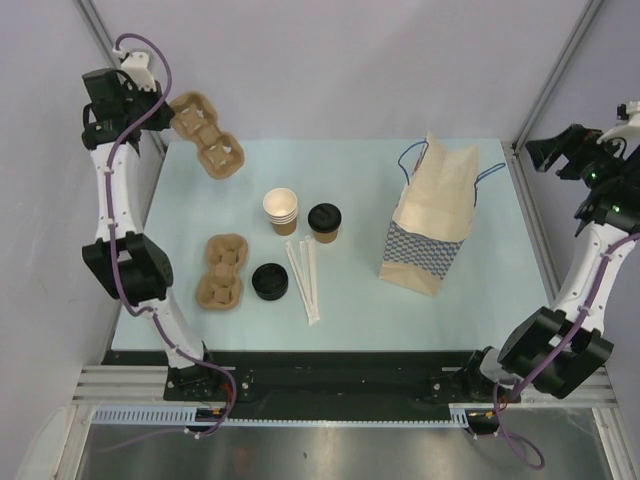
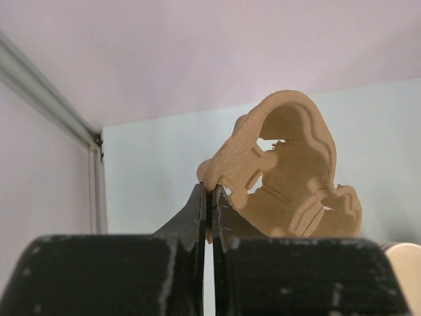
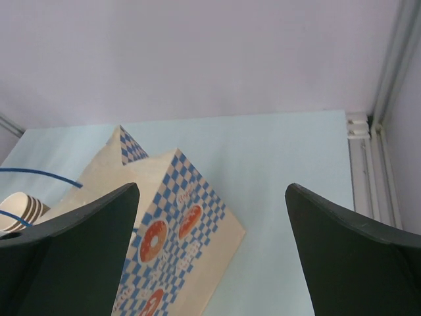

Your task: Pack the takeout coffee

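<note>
Item under inspection: the takeout coffee (image 1: 324, 222), a tan cup with a black lid. It stands upright near the middle of the table (image 1: 360, 300). It is just right of the stack of lidless cups (image 1: 282, 210) and left of the paper bag (image 1: 430, 215). Nothing grips or touches it.

Left gripper (image 1: 165, 115): located at the far-left corner of the table, well apart from the coffee. The wrist view shows the jaws of the left gripper (image 2: 210, 194) pressed together on the rim of a moulded pulp cup carrier (image 2: 289, 171). The carrier (image 1: 207, 135) extends from the fingers toward the table centre.

Right gripper (image 1: 560, 150): positioned off the far-right edge of the table, beyond the bag and well apart from the coffee. In the wrist view the right gripper (image 3: 212, 191) has its jaws spread wide with nothing between them. The checkered bag (image 3: 164, 217) and the cup stack (image 3: 20, 210) show below.

Other items: a second carrier (image 1: 221, 271) lies flat at the near left. A loose black lid (image 1: 269, 281) sits beside it. White wrapped straws (image 1: 305, 275) lie in front of the coffee.
</note>
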Tool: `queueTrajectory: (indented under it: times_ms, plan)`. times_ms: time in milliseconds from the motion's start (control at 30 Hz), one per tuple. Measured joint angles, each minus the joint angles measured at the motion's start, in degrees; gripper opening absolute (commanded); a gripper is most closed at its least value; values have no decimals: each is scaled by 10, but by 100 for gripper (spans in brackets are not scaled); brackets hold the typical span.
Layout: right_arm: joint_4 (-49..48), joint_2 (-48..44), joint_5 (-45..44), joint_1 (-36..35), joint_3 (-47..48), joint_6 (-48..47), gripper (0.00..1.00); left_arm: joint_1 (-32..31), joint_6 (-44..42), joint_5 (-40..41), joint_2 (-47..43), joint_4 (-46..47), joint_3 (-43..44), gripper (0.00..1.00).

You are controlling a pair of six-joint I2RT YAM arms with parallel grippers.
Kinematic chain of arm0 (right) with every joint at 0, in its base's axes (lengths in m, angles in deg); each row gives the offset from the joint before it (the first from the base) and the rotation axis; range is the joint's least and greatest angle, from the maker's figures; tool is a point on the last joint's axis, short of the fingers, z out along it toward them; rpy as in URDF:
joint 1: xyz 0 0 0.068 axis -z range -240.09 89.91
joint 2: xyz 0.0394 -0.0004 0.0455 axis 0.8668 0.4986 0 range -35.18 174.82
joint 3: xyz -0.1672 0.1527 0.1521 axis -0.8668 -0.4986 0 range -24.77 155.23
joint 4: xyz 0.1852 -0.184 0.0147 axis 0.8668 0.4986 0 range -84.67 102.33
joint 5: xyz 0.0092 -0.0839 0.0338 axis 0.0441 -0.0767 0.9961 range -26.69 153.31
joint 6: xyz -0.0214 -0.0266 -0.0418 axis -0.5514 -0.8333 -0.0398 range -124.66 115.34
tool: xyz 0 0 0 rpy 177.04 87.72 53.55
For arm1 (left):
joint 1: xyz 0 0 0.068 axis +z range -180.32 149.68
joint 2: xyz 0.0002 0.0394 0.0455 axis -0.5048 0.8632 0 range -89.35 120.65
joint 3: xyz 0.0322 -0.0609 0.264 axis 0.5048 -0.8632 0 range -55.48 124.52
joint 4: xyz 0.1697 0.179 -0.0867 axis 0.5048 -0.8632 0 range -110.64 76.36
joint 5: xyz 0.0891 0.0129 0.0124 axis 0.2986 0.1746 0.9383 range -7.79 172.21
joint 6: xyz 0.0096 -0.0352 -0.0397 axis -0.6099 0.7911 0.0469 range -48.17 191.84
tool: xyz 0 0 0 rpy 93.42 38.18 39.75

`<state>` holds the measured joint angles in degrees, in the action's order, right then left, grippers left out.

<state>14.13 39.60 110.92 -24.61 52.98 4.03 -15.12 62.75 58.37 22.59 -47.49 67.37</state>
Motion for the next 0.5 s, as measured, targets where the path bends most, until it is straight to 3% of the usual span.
queueTrajectory:
  times_ms: [267, 500]
  plan:
    - [-42, 127, 15, -72, 122, -30, 100, -45, 26, -59, -109, 43, -66, 0]
    - [62, 307, 73, -110, 379, -149, 100, -89, 25, -99, -165, 52, -82, 0]
